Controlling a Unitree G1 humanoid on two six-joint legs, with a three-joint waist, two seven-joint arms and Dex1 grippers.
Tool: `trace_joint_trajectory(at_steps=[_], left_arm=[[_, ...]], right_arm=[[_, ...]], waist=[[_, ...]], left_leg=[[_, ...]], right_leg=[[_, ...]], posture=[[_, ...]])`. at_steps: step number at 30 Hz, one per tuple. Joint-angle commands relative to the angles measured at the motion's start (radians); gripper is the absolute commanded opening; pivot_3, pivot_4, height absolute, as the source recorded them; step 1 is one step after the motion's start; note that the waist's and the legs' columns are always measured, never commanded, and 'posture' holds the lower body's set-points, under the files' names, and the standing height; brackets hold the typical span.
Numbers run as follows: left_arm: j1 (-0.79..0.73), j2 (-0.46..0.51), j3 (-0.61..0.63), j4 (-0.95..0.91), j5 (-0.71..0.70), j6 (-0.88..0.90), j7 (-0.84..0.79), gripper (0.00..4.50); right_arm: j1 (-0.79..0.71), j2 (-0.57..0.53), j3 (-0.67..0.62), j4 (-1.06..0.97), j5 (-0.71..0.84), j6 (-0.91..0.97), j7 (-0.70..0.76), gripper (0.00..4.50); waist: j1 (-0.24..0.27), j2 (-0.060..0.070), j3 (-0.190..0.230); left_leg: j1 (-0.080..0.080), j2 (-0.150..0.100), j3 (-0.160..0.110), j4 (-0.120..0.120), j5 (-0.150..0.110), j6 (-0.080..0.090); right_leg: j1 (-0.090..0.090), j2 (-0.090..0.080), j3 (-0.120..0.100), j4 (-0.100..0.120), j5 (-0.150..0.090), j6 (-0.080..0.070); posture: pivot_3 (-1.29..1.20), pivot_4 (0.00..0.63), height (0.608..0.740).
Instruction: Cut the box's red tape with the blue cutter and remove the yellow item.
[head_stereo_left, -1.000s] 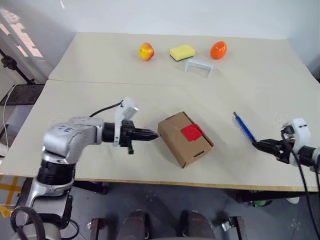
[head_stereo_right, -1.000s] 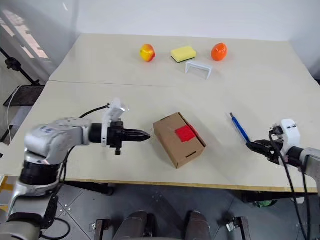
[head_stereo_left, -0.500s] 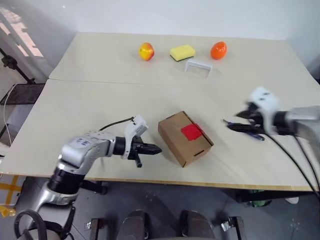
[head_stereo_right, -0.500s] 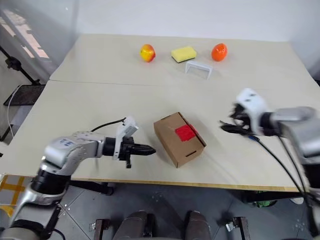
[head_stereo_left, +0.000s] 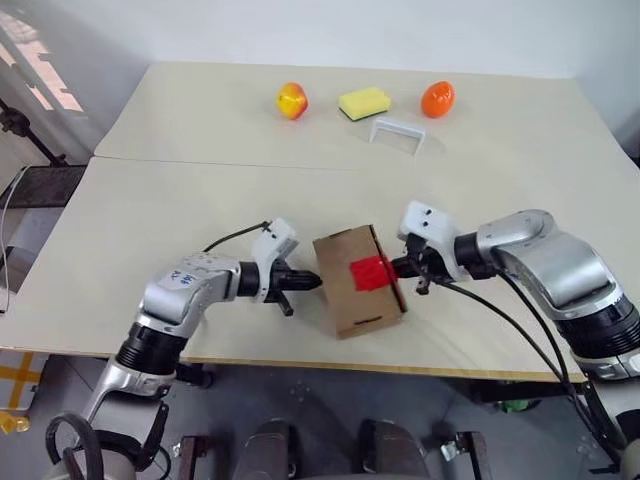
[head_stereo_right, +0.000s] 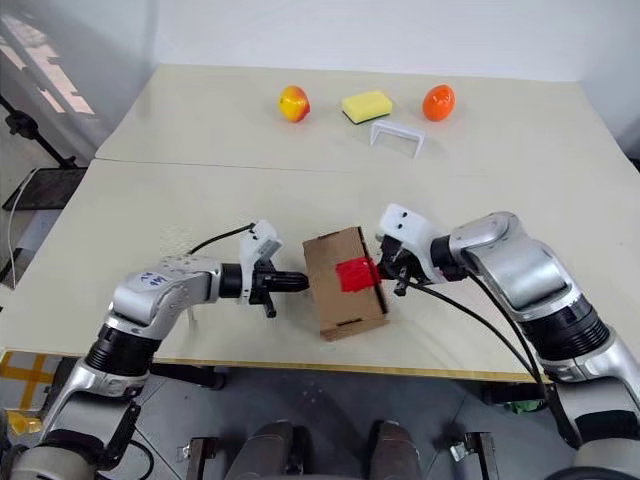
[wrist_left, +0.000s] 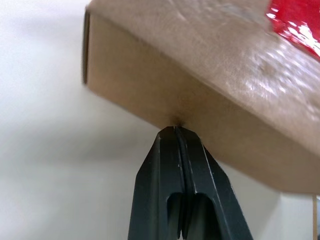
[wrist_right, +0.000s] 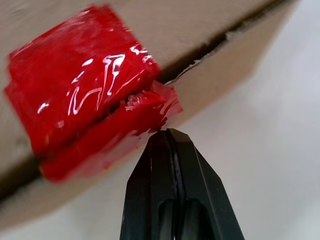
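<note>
The brown cardboard box (head_stereo_left: 350, 300) lies near the table's front edge, with the red tape (head_stereo_left: 370, 272) across its top seam. My left gripper (head_stereo_left: 316, 283) is shut, and its tips (wrist_left: 176, 129) press against the box's left side wall (wrist_left: 210, 100). My right gripper (head_stereo_left: 397, 267) is also shut, with nothing between its fingers. Its tips (wrist_right: 170, 132) touch the torn edge of the red tape (wrist_right: 85, 65) at the box's right side. The blue cutter is hidden. The yellow item is in view.
A red-yellow apple (head_stereo_left: 291, 101), a yellow sponge (head_stereo_left: 364, 103), an orange egg-shaped object (head_stereo_left: 437, 99) and a white bracket (head_stereo_left: 397, 133) sit at the far side of the table. The table's front edge (head_stereo_left: 330, 365) runs just below the box.
My right gripper swung left from the table's right side to the red tape and shut. My left gripper advanced to the box's side. The box has turned on the table.
</note>
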Motion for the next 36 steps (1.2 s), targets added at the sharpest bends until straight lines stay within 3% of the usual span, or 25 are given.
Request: trace_joint_trajectory(at_steps=[1, 10, 16, 19, 23, 30, 31, 36], left_arm=[[0.002, 0.036, -0.007, -0.07, -0.021, 0.018, -0.052, 0.0], [-0.022, 0.07, -0.003, -0.047, 0.002, 0.007, -0.067, 0.0], [-0.05, 0.108, 0.091, -0.048, -0.061, 0.039, -0.108, 0.0], [-0.114, 0.134, 0.15, -0.049, -0.131, 0.069, -0.164, 0.0], [-0.164, 0.097, 0.112, -0.055, -0.13, 0.06, -0.171, 0.0], [-0.174, 0.02, -0.009, -0.016, -0.031, -0.04, -0.147, 0.0], [-0.178, 0.014, -0.036, -0.004, -0.003, -0.067, -0.145, 0.0], [-0.179, 0.019, -0.115, 0.014, 0.076, -0.139, -0.17, 0.0]], right_arm=[[0.032, 0.052, 0.016, -0.111, 0.037, 0.07, -0.041, 0.02], [0.066, 0.023, 0.024, -0.085, -0.037, 0.042, -0.107, 0.02], [0.06, 0.005, -0.09, -0.067, -0.067, 0.018, -0.192, 0.02], [0.03, -0.027, -0.202, -0.119, -0.009, 0.131, -0.194, 0.58], [-0.026, 0.082, -0.3, -0.115, 0.049, 0.245, -0.27, 1.91], [0.005, 0.147, -0.261, -0.117, 0.057, 0.257, -0.338, 4.24], [0.017, 0.144, -0.249, -0.115, 0.055, 0.25, -0.34, 4.44], [0.06, 0.11, -0.202, -0.11, 0.043, 0.214, -0.345, 4.44]], waist=[[0.001, 0.0, 0.0], [0.001, 0.0, 0.0], [0.001, -0.001, 0.0], [0.004, -0.001, 0.001], [0.001, -0.002, 0.001], [0.002, -0.002, 0.001], [0.002, -0.002, 0.001], [0.0, -0.002, 0.001]], left_leg=[[0.0, 0.0, 0.0, 0.0, 0.0, 0.0], [0.0, 0.0, 0.0, 0.001, 0.0, 0.0], [0.0, 0.0, 0.001, 0.0, 0.0, 0.0], [-0.001, 0.0, 0.001, 0.001, 0.0, 0.0], [0.0, 0.0, 0.001, 0.001, 0.0, 0.0], [0.001, -0.001, 0.003, -0.001, 0.0, 0.0], [0.001, -0.001, 0.003, -0.001, 0.0, 0.0], [0.001, -0.001, 0.004, 0.0, 0.0, 0.0]], right_leg=[[0.0, 0.0, 0.0, 0.0, 0.0, 0.0], [0.0, 0.0, 0.0, 0.001, 0.0, 0.0], [0.0, 0.0, 0.0, 0.001, 0.0, 0.0], [-0.001, 0.0, 0.0, 0.001, 0.0, 0.0], [0.0, 0.0, 0.0, 0.001, 0.0, 0.0], [0.0, 0.0, 0.0, 0.003, 0.0, 0.0], [0.0, 0.0, 0.001, 0.003, 0.0, 0.0], [0.0, 0.0, 0.0, 0.003, 0.0, 0.0]], posture=[[0.0, 0.15, 0.74], [0.0, 0.15, 0.74], [0.0, 0.15, 0.74], [0.0, 0.15, 0.74], [0.0, 0.15, 0.74], [0.0, 0.15, 0.74], [0.0, 0.15, 0.74], [0.0, 0.15, 0.74]])
